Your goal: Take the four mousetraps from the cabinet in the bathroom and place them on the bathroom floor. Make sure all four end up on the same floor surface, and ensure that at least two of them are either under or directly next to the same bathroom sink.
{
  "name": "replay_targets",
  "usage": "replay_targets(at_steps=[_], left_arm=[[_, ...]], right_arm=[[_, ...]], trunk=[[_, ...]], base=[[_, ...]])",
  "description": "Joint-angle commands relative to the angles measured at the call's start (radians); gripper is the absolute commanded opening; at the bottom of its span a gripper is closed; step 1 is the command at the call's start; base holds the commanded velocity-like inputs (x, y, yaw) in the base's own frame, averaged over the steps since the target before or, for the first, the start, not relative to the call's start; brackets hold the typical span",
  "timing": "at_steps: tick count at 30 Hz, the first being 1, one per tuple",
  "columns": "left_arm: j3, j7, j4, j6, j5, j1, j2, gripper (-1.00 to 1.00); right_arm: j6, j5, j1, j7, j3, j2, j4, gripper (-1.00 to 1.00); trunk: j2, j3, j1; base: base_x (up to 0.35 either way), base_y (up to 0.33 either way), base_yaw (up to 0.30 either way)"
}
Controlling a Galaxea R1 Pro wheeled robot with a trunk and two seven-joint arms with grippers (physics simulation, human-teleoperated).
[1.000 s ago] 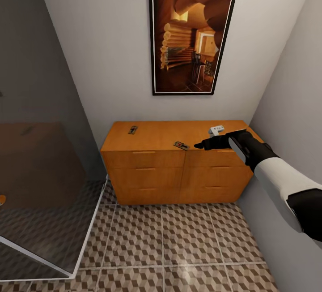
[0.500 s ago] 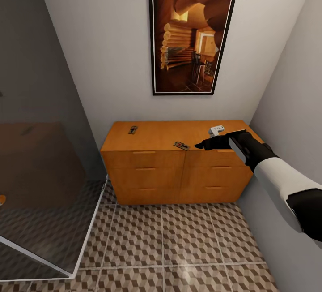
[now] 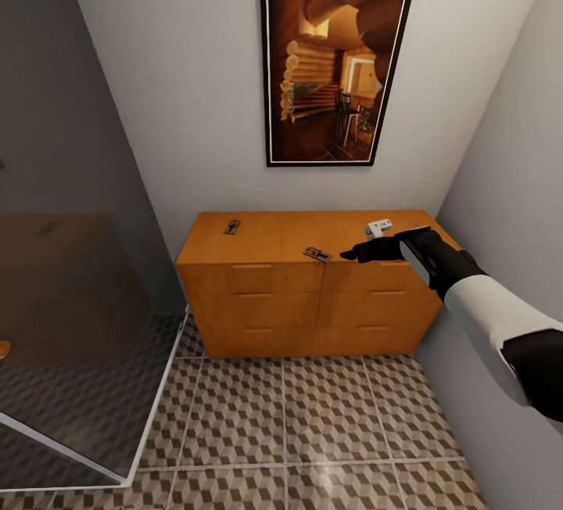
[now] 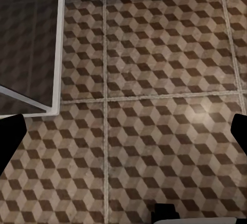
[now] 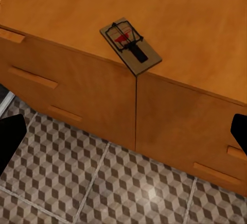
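Nothing shifted over the last second: right tool (image 3: 349, 254), spread apart and empty, still hung just beside the front-edge mousetrap (image 3: 317, 254) on the cabinet (image 3: 258, 291), second mousetrap (image 3: 232, 226) near the cabinet's back-left corner, so the grasp hadn't begun.

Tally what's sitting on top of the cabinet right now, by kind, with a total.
Mousetraps: 2, one at the back left, one at the front edge.
Small white-and-grey object, too small to identify: 1, near the right end.
Total: 3 on the cabinet.
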Motion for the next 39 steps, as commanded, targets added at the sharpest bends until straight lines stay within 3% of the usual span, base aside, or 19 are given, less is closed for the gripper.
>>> replay_targets(at_steps=[1,13,39], left_arm=[[-0.007,0.001,0.004,-0.006,0.004,-0.002,0.0,1.0],[-0.007,0.001,0.004,-0.006,0.005,-0.002,0.0,1.0],[-0.006,0.001,0.004,-0.006,0.004,-0.002,0.0,1.0]], right_arm=[[0.006,-0.01,-0.001,-0.002,0.007,-0.002,-0.001,1.0],[0.005,-0.01,-0.001,-0.002,0.007,-0.002,0.005,1.0],[-0.031,-0.012,-0.001,0.0,0.007,-0.006,0.034,1.0]], trunk=[[-0.002,-0.002,0.001],[-0.002,-0.002,0.001],[-0.002,-0.004,0.001]], base=[[0.031,0.0,0.0],[0.149,0.0,0.0],[0.003,0.0,0.0]])
